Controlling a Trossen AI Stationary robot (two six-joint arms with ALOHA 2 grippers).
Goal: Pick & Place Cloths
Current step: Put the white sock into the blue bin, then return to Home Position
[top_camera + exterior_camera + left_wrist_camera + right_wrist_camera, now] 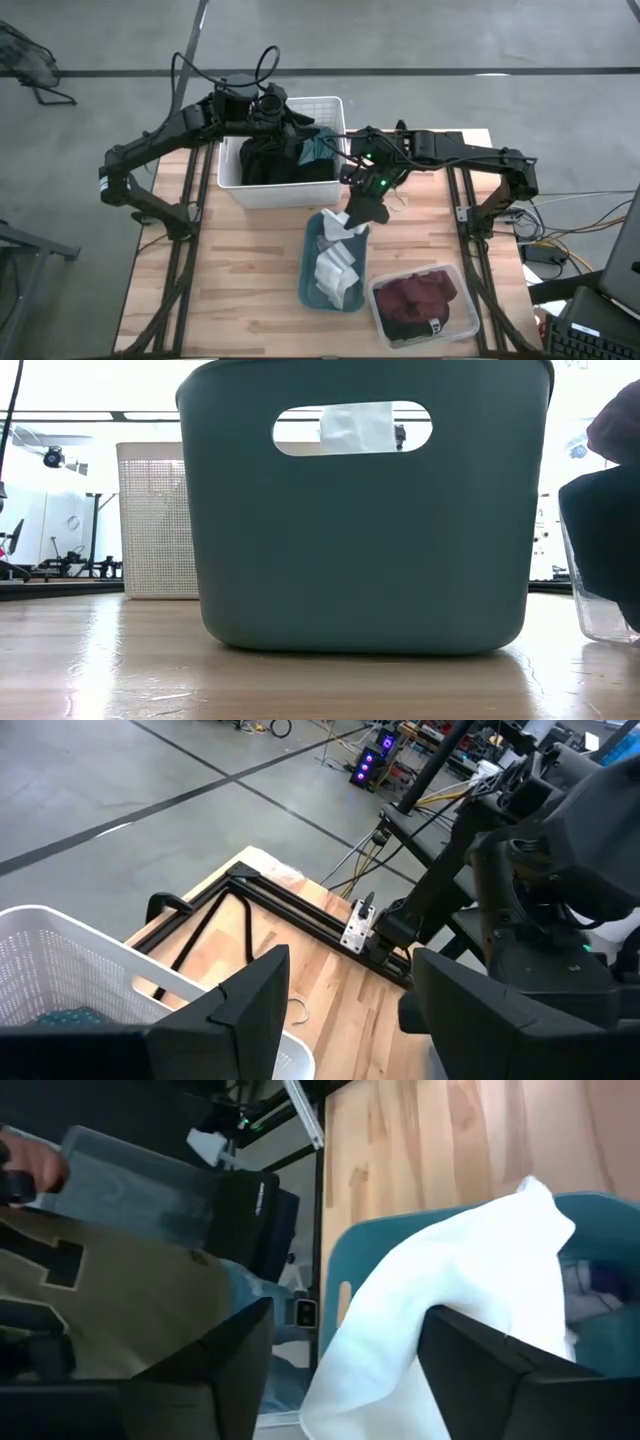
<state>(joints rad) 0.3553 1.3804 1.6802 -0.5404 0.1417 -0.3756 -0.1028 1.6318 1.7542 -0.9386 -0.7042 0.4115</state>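
The right gripper, jaws released, hovers over the small white fabric cloth dropping into the teal plastic bin. The left gripper waits open above the white perforated basket.

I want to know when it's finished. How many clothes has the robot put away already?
Done: maroon cloth sits in the clear bin. In hand: the right gripper, open, hangs above the white cloth dropping into the teal bin. Left: black cloth and teal cloth in the white basket, under the open left gripper.
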